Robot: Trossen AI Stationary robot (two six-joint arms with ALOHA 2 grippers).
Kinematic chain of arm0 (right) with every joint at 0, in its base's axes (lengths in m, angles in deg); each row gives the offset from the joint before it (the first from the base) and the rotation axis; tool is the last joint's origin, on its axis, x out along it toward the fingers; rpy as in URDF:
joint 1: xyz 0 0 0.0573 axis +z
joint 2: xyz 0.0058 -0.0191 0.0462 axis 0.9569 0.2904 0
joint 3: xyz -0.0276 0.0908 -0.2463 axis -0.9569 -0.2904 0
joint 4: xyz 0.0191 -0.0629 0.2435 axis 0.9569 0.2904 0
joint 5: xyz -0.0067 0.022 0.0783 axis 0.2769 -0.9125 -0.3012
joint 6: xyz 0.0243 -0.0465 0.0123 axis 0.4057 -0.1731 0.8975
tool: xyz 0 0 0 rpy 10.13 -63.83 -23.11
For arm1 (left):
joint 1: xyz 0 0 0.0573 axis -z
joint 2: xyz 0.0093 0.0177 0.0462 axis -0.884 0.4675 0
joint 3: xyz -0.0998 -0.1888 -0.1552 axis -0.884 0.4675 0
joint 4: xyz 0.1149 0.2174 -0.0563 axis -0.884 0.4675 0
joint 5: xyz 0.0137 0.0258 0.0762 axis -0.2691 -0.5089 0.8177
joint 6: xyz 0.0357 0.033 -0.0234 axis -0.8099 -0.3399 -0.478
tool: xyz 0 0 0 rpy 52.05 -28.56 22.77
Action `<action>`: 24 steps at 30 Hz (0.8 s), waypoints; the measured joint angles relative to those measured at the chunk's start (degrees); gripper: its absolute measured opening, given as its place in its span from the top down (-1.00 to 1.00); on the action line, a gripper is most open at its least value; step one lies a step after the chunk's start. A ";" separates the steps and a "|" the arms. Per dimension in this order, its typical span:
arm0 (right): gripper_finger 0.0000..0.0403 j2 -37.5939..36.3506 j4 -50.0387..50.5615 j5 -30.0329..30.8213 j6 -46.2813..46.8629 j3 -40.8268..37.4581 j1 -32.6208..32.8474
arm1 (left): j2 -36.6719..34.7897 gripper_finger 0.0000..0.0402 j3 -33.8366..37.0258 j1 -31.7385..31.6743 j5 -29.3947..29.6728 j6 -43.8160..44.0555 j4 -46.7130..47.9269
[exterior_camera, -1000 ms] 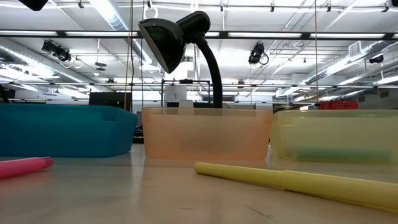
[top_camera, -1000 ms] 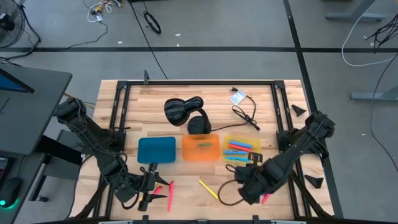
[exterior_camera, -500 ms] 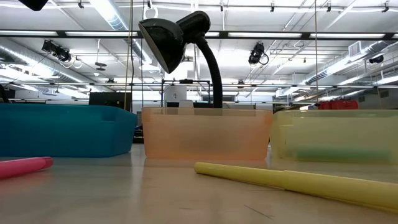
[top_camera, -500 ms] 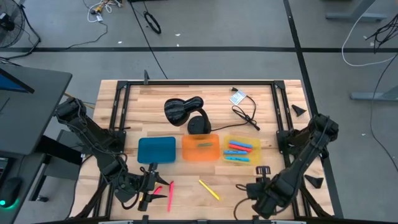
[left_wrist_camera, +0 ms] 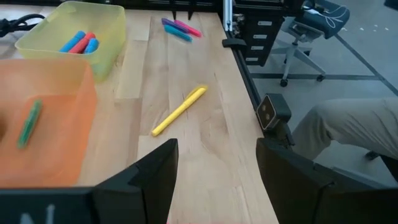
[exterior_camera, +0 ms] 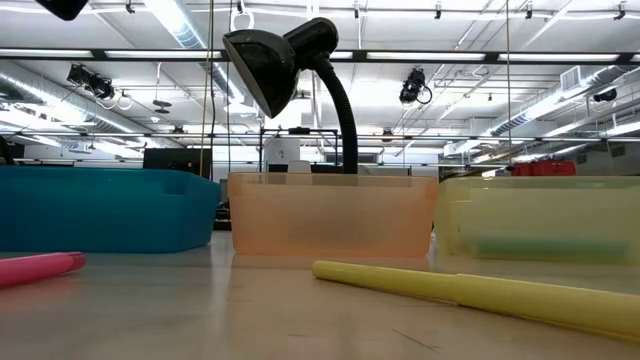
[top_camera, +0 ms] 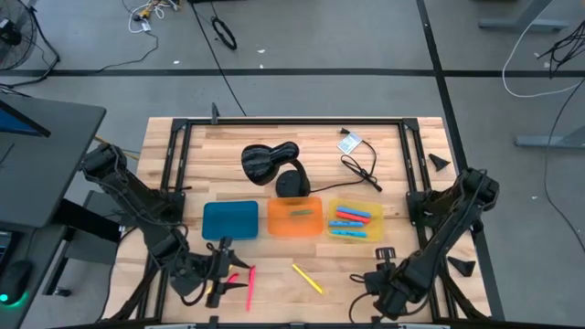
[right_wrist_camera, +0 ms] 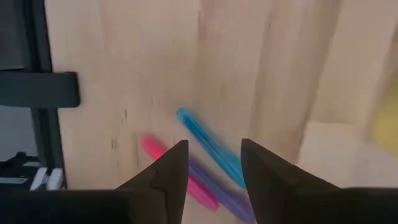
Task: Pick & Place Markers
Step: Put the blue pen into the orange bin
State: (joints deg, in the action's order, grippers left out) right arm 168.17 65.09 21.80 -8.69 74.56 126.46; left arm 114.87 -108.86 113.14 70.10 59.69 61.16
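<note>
A yellow marker lies on the table near its front edge, also plain in the left wrist view and the low view. Two pink markers lie beside my left gripper, which stands open and points level toward the yellow one. My right gripper points down, open, over a blue marker, a pink marker and a purple one at the near right. Its fingers stand above them without touching.
A blue tray, an orange tray holding a green marker, and a yellow tray with blue and red markers stand in a row. A black desk lamp and black cable lie behind them.
My right gripper has swung from beside the yellow tray toward the table's near edge and come down over the markers at the near right, rolling a little as it went. Its fingers have stayed open.
</note>
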 joint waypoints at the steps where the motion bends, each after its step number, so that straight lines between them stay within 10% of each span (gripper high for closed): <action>1: 0.27 0.00 -1.57 -0.11 -0.05 -1.12 0.00 | 0.00 -0.11 0.00 -0.24 -0.02 -0.03 0.00; 24: 0.27 0.02 -10.72 -1.06 -5.81 -10.29 1.88 | 0.00 -0.11 0.00 -3.07 -2.49 0.30 0.02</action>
State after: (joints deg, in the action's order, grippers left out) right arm 168.19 54.37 20.75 -14.50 64.28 128.34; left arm 114.87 -108.86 110.07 67.61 59.99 61.18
